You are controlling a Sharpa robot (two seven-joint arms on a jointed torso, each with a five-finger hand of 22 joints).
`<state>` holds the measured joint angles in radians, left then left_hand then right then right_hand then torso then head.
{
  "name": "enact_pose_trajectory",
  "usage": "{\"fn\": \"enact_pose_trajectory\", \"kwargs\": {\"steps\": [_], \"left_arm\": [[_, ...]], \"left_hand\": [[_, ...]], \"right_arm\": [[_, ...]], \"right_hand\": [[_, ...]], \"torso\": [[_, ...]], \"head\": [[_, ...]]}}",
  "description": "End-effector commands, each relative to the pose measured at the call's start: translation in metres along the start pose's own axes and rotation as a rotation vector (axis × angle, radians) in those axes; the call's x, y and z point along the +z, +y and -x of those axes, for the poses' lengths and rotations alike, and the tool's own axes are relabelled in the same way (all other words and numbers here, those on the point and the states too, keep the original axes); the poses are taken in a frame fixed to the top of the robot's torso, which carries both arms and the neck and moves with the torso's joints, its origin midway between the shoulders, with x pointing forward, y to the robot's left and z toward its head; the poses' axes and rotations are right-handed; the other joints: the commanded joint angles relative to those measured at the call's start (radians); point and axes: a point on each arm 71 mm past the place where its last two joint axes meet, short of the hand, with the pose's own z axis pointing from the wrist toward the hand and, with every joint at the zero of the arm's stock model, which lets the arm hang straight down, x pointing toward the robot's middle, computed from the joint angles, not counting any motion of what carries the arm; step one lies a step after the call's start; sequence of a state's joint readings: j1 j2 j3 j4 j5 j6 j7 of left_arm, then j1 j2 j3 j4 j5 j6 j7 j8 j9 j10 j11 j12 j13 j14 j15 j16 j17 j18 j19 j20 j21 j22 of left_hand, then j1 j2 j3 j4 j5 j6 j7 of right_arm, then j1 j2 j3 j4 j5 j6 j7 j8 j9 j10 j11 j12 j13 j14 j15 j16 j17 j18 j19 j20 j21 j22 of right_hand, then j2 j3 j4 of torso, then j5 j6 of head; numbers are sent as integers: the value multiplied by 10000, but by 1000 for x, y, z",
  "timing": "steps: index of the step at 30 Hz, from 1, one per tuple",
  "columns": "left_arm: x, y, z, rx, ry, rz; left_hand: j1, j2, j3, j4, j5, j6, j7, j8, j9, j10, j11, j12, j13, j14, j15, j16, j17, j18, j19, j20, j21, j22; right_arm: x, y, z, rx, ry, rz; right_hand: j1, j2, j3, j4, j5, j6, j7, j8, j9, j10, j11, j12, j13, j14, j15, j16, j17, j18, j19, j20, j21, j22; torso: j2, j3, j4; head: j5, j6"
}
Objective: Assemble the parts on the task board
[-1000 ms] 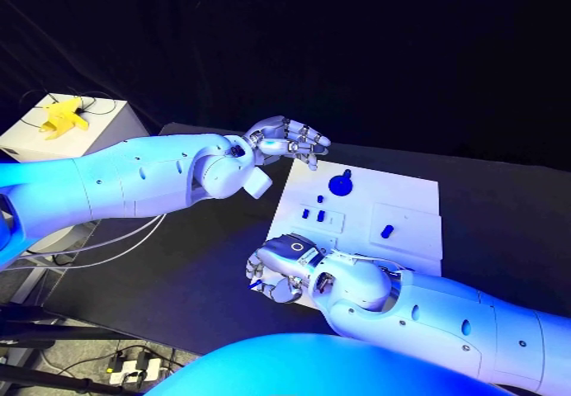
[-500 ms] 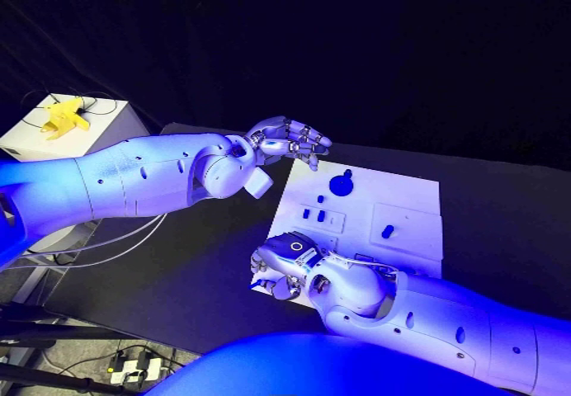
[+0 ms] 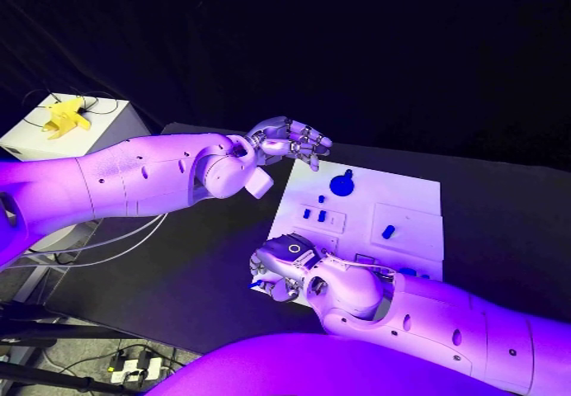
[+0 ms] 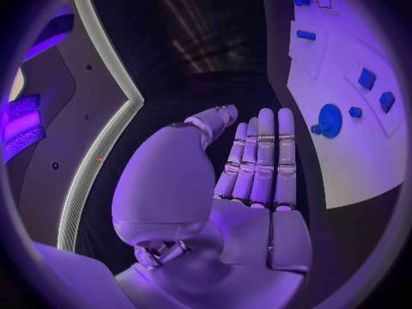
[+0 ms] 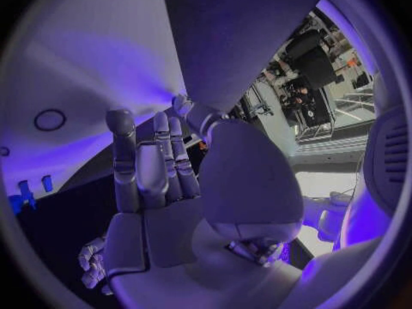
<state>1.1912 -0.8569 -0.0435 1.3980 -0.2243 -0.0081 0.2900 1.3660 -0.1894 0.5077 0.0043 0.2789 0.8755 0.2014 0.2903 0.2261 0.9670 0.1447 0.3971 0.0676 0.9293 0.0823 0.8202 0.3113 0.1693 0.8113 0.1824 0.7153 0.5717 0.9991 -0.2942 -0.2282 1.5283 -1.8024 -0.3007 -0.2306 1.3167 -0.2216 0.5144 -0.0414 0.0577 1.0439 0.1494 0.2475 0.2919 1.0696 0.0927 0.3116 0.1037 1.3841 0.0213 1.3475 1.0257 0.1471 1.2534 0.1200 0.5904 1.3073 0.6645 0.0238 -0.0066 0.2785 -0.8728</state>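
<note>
The white task board (image 3: 411,198) lies in the middle of the black table. On it are a round blue knob (image 3: 342,183), small blue parts (image 3: 313,214) near its left edge and another blue part (image 3: 388,232) further right. My left hand (image 3: 290,136) hovers over the board's far left corner, fingers straight and side by side (image 4: 257,158), holding nothing. My right hand (image 3: 283,266) sits at the board's near left corner, fingers curled (image 5: 146,165) with nothing in the palm. A small blue piece (image 3: 255,284) shows beside its fingertips; I cannot tell whether they touch it.
A white box (image 3: 66,124) with a yellow object (image 3: 59,115) on top stands off the table at the far left. Cables (image 3: 107,243) hang beside the table's left edge. In the left wrist view the board (image 4: 343,151) carries the blue knob (image 4: 329,120) and several small blue parts.
My right hand has barely moved at the board's near left corner. The left hand has stayed where it was.
</note>
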Motion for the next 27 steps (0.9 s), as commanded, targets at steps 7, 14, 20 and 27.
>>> {"fn": "enact_pose_trajectory", "kwargs": {"steps": [7, 14, 20, 27], "left_arm": [[0, -1, -2, -75, 160, -60], [0, -1, -2, -76, 162, -56], [0, -1, -2, -73, 153, -49], [0, -1, -2, -70, 145, -41]], "left_hand": [[56, 18, -50, 2, -23, 23, 54, -60, -10, 44, 5, -63, 11, 93, -1, -59, -7, 104, 41, -23, -46, 11], [56, 18, -50, 2, -23, 23, 54, -60, -10, 44, 5, -63, 11, 93, -1, -59, -7, 104, 41, -23, -46, 11], [56, 18, -50, 2, -23, 23, 54, -60, -10, 44, 5, -63, 11, 93, -1, -59, -7, 104, 41, -23, -46, 11], [56, 18, -50, 2, -23, 23, 54, -60, -10, 44, 5, -63, 11, 93, -1, -59, -7, 104, 41, -23, -46, 11]], "right_arm": [[1, 5, -3, -130, 318, 193], [2, 6, -5, -122, 405, 227], [3, 5, -6, -86, 488, 236], [4, 4, -8, -143, 659, 184]], "right_hand": [[113, -19, -97, -5, -62, 110, -45, 94, 6, 35, -43, 75, 20, -31, -65, 82, 29, 16, 105, -21, 105, 508], [98, -36, -150, 11, -84, 133, -54, 109, 9, 54, -52, 99, 26, -26, -75, 90, 29, 14, 119, -30, 117, 512], [108, -9, -186, 32, -92, 165, -72, 130, 15, 80, -69, 124, 32, -14, -89, 102, 40, 5, 150, -41, 176, 526], [109, 77, -225, 90, -92, 208, -94, 157, 23, 106, -87, 148, 35, -4, -106, 112, 41, 4, 165, -57, 169, 526]], "torso": [[1, 2, -2], [9, -10, -2], [4, -4, -4], [-6, -3, -10]], "head": [[4, 2], [13, 2], [25, 2], [38, 2]]}}
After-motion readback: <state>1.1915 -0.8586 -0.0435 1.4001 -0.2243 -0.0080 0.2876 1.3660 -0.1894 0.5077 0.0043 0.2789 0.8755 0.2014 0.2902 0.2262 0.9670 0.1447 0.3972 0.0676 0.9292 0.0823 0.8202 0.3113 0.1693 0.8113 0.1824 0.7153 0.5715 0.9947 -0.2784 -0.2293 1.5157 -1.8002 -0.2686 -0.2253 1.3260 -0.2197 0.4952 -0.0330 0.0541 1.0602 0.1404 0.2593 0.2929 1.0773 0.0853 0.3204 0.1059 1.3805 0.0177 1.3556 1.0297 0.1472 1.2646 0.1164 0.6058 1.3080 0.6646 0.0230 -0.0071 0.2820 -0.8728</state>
